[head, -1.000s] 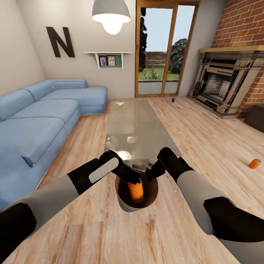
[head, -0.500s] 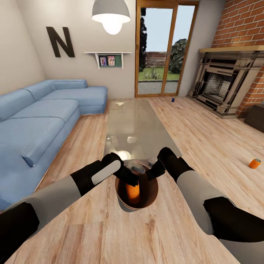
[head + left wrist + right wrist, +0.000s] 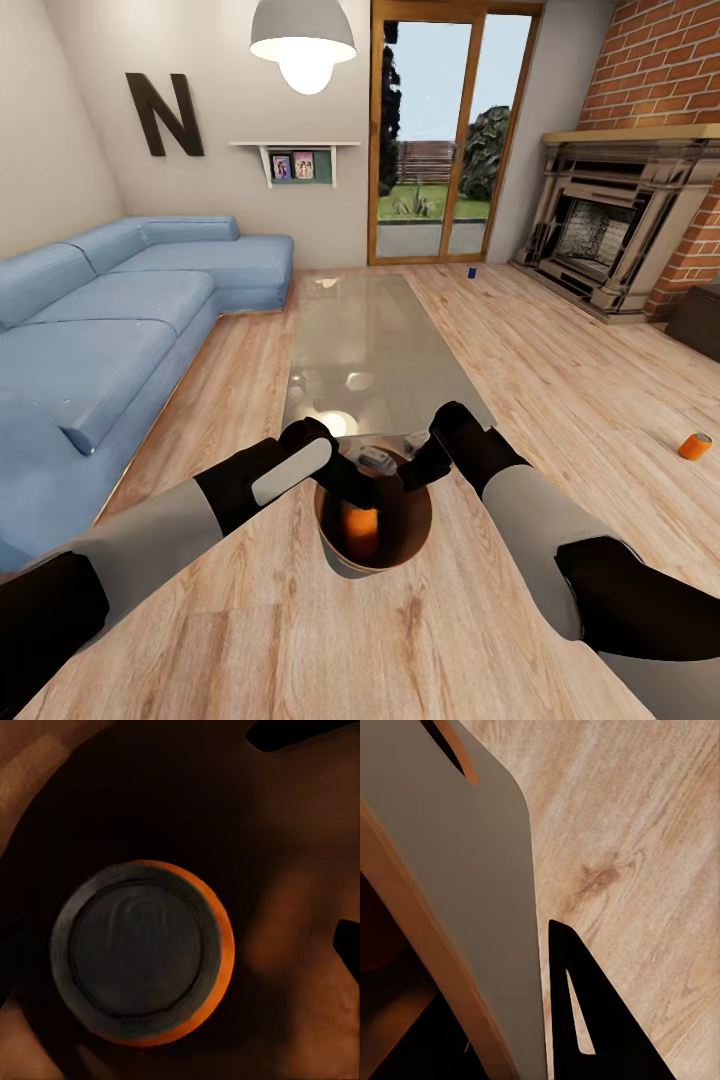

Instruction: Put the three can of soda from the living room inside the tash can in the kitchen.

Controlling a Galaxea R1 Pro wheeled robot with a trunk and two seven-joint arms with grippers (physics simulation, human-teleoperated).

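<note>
The tash can point(image 3: 408, 528), grey outside and tan-brown inside, hangs in front of me above the wood floor. My right gripper point(image 3: 412, 470) is shut on its far rim; the right wrist view shows the grey wall point(image 3: 472, 870) with one finger point(image 3: 585, 1035) outside it. An orange can of soda point(image 3: 360, 521) is still high inside, its silver top point(image 3: 139, 949) facing the left wrist camera. My left gripper point(image 3: 355, 485) hovers open over the bin's mouth, clear of that can. A second orange can point(image 3: 694, 445) lies on the floor at the right. A dark blue can point(image 3: 471, 271) stands far off by the glass door.
A glass coffee table point(image 3: 370, 350) stretches straight ahead just past the bin. The blue corner sofa point(image 3: 110, 320) runs along the left. A brick fireplace point(image 3: 620, 230) stands at the right, with bare wood floor point(image 3: 560, 380) between it and the table.
The orange can is just dropping from my left gripper's fingers down toward the bottom of the bin. Both arms and the bin have stayed nearly still.
</note>
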